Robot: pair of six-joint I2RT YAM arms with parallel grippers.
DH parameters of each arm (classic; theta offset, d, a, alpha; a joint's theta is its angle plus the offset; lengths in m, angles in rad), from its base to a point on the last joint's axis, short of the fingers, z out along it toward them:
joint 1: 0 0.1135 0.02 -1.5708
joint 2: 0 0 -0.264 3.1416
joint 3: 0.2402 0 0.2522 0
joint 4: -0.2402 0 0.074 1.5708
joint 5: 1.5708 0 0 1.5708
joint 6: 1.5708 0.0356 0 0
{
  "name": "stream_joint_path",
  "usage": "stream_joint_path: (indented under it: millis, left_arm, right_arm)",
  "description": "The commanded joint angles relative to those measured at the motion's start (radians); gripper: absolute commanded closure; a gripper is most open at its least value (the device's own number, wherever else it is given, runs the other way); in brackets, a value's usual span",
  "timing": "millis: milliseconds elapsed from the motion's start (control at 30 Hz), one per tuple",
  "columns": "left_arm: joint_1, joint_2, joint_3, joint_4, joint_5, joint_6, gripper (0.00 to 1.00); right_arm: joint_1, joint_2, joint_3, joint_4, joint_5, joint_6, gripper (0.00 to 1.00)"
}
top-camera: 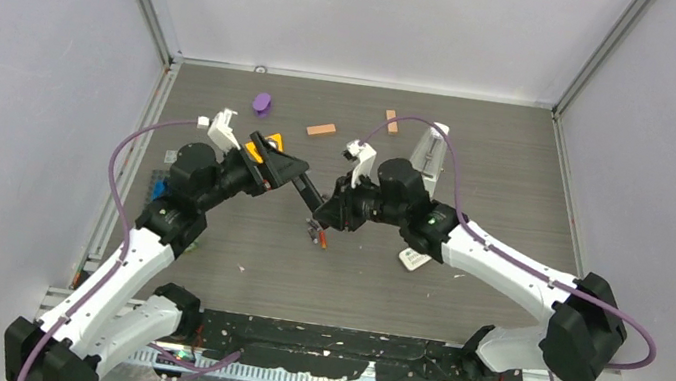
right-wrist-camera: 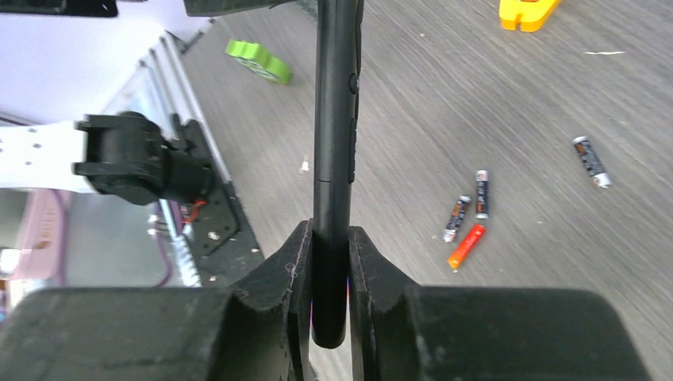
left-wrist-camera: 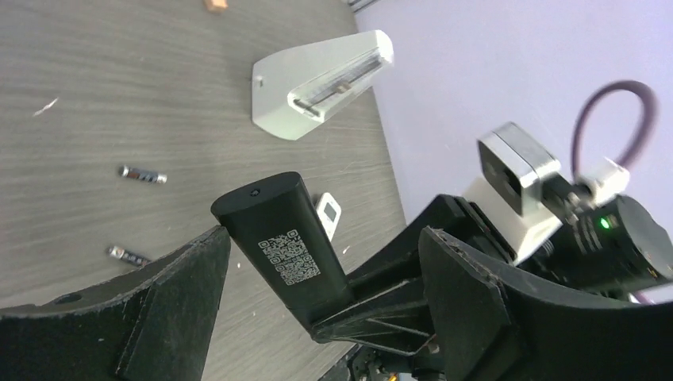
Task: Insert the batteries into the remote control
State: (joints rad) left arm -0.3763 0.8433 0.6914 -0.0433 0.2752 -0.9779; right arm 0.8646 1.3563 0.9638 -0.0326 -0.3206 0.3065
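Observation:
My right gripper [right-wrist-camera: 329,238] is shut on one end of a black remote [right-wrist-camera: 334,119] and holds it above the table, edge-on in this view. In the left wrist view the remote [left-wrist-camera: 282,242] shows its back with a QR label. My left gripper [left-wrist-camera: 321,242] is open, with one finger on each side of the remote's free end, and does not clamp it. In the top view the left gripper [top-camera: 281,170] and right gripper [top-camera: 319,210] meet at the remote [top-camera: 307,189]. Several batteries lie on the table below: three dark ones [right-wrist-camera: 482,193] and a red-orange one [right-wrist-camera: 466,246]. Two dark ones [left-wrist-camera: 143,175] show in the left wrist view.
A white wedge-shaped thing [top-camera: 431,152] lies at the back right, and a small white piece [top-camera: 415,260] lies under the right arm. Two orange-brown blocks [top-camera: 321,129], a purple piece [top-camera: 262,101] and a yellow piece [right-wrist-camera: 528,12] lie further back. A green piece [right-wrist-camera: 258,62] is near the left edge.

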Motion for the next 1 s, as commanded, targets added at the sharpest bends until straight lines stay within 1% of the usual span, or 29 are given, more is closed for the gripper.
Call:
stream_joint_path:
  millis: [0,100,200,333,533,633,833,900,967]
  left_arm:
    - [0.005,-0.021,0.015,0.181,0.129,0.113,0.11]
    - [0.006,-0.026,0.017,0.186,0.169,0.126,0.11]
    - [0.008,-0.031,0.013,0.192,0.211,0.122,0.12]
    - [0.008,-0.018,-0.014,0.311,0.271,0.059,0.13]
    - [0.008,0.002,-0.031,0.381,0.302,-0.001,0.19]
    - [0.008,0.004,-0.041,0.436,0.324,-0.041,0.29]
    - [0.014,0.004,-0.055,0.512,0.364,-0.084,0.55]
    - [0.020,0.006,-0.063,0.537,0.375,-0.102,0.64]
    - [0.032,0.006,-0.077,0.567,0.380,-0.131,0.70]
  right_arm:
    - [-0.048,-0.028,-0.008,0.137,-0.268,0.162,0.95]
    - [-0.091,-0.041,-0.011,0.192,-0.345,0.226,0.95]
    - [-0.124,-0.052,-0.018,0.259,-0.375,0.303,0.95]
    - [-0.143,-0.047,-0.017,0.345,-0.433,0.401,0.95]
    - [-0.147,-0.045,-0.051,0.529,-0.482,0.580,0.95]
    - [-0.147,-0.044,-0.056,0.557,-0.479,0.618,0.95]
    - [-0.149,-0.027,-0.060,0.580,-0.496,0.659,0.95]
    - [-0.153,-0.019,-0.066,0.617,-0.519,0.689,0.95]
    - [-0.159,-0.011,-0.075,0.679,-0.555,0.726,0.95]
